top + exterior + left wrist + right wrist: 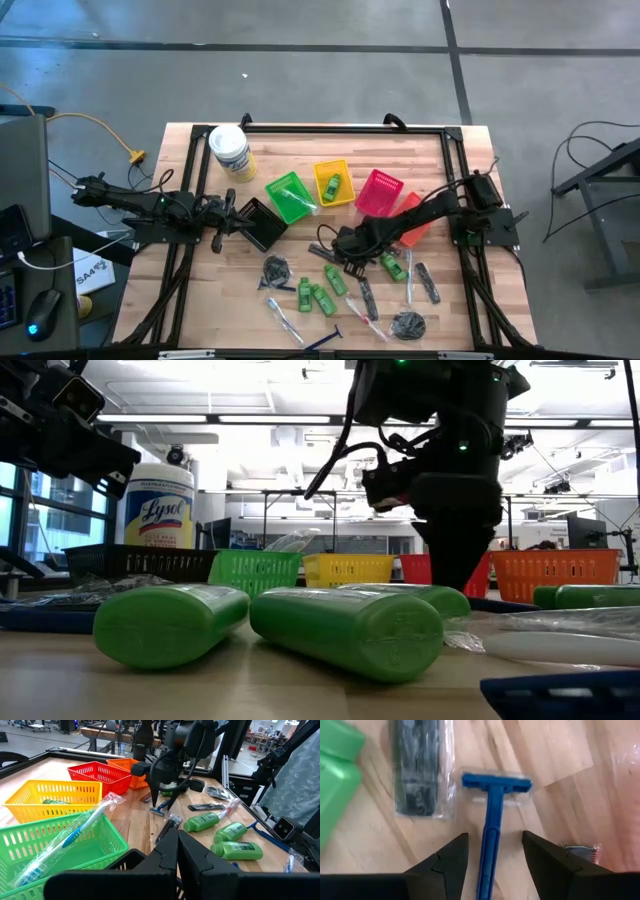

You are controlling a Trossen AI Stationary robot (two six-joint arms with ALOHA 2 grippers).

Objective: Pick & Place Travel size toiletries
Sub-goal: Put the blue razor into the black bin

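The right gripper [492,852] points down at the wooden table [560,765], its two dark fingers [447,862] part open with the handle of a blue plastic razor with a clear cap over its head lying flat between them. Neither finger touches the handle. The razor's head lies just beyond the fingertips, beside a black comb in a clear sleeve [417,767] and the edge of a bright green mini bottle [335,775].

In the high view this gripper [335,243] sits mid-table, its arm reaching in from the right, bent at the elbow over the red plastic basket [380,190]. More green bottles [318,296], combs and dark coiled bundles [408,324] lie scattered nearer the table's front edge.

The left gripper [176,851] has its fingers pressed together, holding nothing, hovering at the black basket [262,222] with its arm stretched in low from the left.

Farther back stand the green basket [288,195] holding a wrapped toothbrush, the yellow basket [334,182] holding a green bottle, and a white tub with a yellow label reading "Lysol" [159,507].
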